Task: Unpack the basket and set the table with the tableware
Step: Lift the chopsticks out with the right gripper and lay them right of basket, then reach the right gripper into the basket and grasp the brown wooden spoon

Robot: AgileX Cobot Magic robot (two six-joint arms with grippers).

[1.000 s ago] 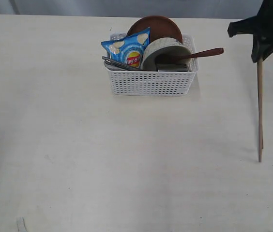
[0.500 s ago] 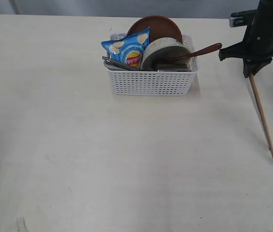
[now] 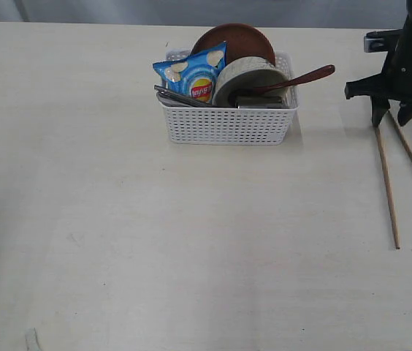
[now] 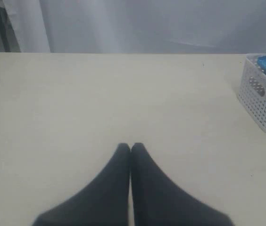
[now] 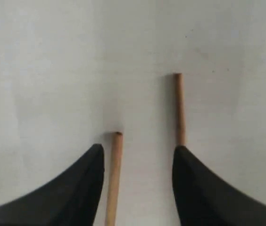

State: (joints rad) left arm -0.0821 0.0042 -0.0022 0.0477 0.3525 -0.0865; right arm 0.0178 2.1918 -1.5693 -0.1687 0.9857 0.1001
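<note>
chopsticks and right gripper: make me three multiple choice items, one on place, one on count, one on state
1. Where are the chopsticks?
A) inside the basket
B) propped on the basket rim
C) on the table, right of the basket in the exterior view

2. How many chopsticks are out of the basket?
A) one
B) two
C) four

3. What is the state of the right gripper?
A) open over the chopsticks' ends
B) shut on one chopstick
C) shut on the basket rim

Answers:
1 C, both lie on the tabletop, apart from the basket.
2 B, two separate sticks show in the exterior and right wrist views.
3 A, its jaws stand apart with the stick ends between them.
</note>
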